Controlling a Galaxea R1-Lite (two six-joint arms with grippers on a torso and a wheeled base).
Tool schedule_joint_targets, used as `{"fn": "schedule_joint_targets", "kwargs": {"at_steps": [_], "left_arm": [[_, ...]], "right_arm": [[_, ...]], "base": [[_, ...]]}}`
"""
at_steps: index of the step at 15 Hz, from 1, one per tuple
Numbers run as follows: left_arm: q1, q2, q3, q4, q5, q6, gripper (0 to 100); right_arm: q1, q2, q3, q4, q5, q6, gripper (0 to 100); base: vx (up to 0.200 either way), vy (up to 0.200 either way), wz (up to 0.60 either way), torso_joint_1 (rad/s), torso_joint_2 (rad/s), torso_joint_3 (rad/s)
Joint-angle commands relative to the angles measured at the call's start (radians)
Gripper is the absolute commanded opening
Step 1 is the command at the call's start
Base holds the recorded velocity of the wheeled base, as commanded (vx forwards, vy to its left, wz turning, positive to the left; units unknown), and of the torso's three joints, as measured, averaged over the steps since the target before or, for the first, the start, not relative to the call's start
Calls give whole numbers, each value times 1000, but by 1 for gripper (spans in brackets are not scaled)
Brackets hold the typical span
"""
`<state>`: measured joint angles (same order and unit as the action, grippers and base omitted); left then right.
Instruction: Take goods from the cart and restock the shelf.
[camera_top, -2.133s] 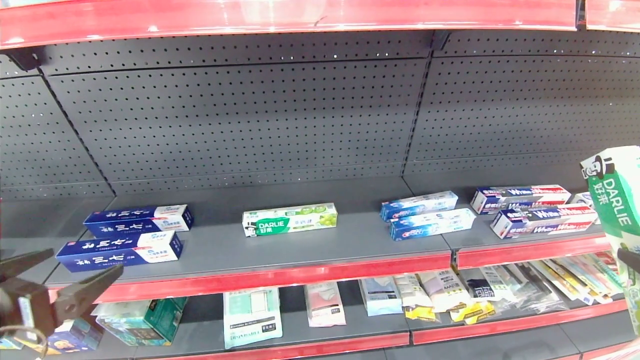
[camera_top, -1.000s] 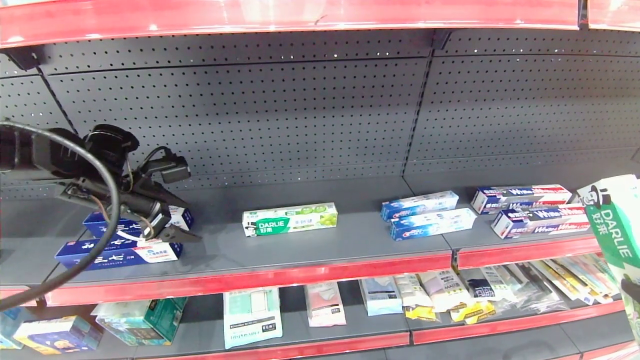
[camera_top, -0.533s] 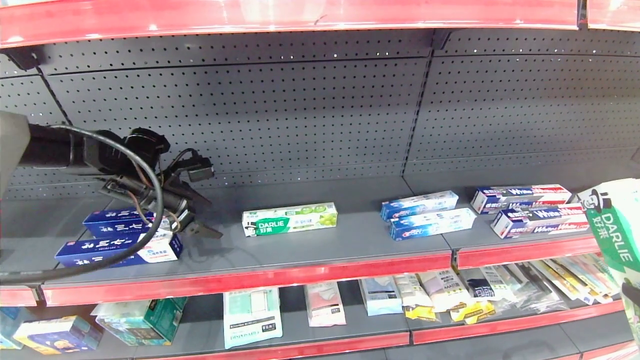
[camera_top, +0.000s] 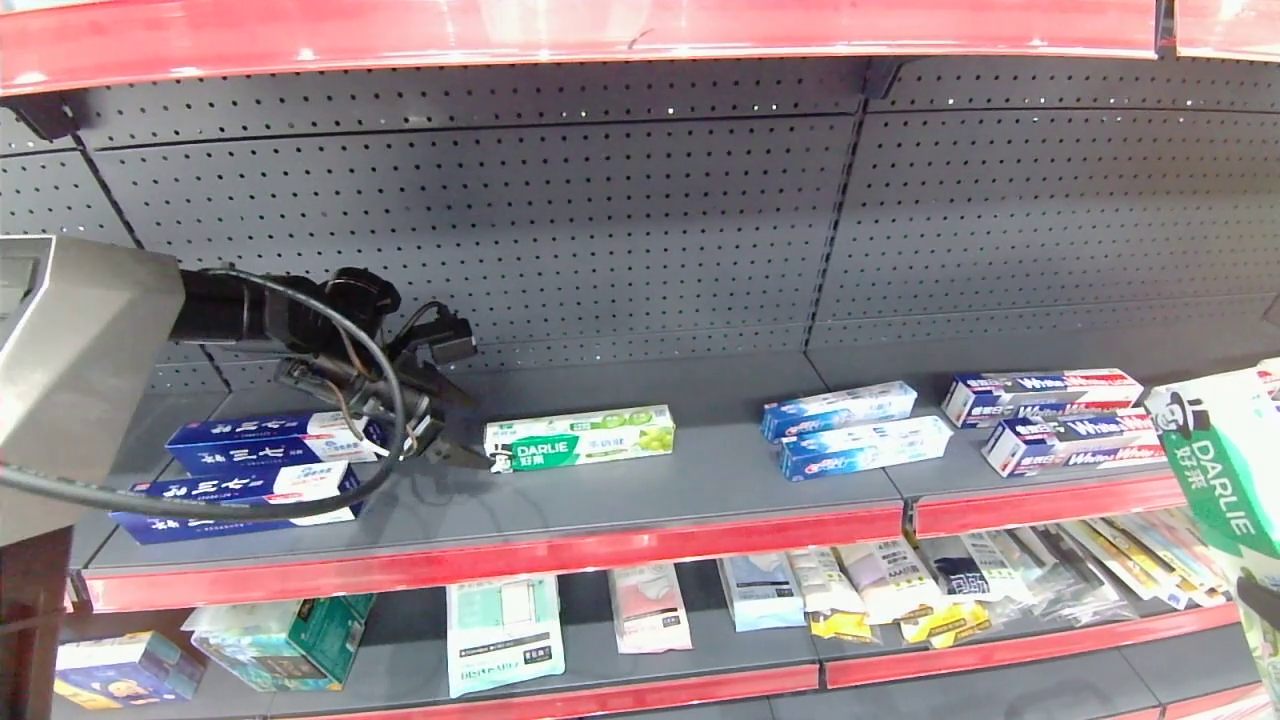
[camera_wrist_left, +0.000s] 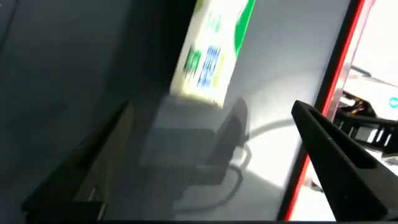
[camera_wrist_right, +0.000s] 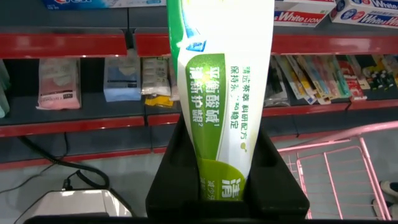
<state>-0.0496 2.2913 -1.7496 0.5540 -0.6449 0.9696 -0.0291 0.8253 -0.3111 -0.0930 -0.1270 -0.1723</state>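
Step in hand, as I judge it: gripping the green toothpaste box (camera_top: 580, 438) that lies flat at centre-left of the shelf (camera_top: 640, 495), perhaps to square it up and leave room for a second. Your left fingers (camera_wrist_left: 336, 165) are spread wide and hold nothing. The box's left end sits at the mouth of the gap between them; I cannot tell whether they touch it. Come in level and low, and close across the short end only. Your right fingers (camera_wrist_right: 180, 168) clamp a matching box (camera_top: 1220, 460), upright at the frame's right edge.
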Motion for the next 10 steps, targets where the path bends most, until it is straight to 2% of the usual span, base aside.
{"fn": "schedule_joint_targets", "kwargs": {"at_steps": [1, 5, 7, 10], "left_arm": [[-13, 65, -70, 0, -10, 0, 100], [-39, 86, -100, 0, -10, 0, 100], [-49, 114, -126, -3, -10, 18, 100], [-47, 148, -188, -3, -10, 21, 100]], "right_arm": [[-2, 1, 0, -1, 0, -3, 0], [-2, 6, 3, -1, -2, -7, 0], [-2, 5, 4, 1, -2, -10, 0], [-2, 5, 7, 1, -2, -10, 0]], "base": [[0, 0, 0, 0, 0, 0], [0, 0, 0, 0, 0, 0], [0, 0, 0, 0, 0, 0], [0, 0, 0, 0, 0, 0]]}}
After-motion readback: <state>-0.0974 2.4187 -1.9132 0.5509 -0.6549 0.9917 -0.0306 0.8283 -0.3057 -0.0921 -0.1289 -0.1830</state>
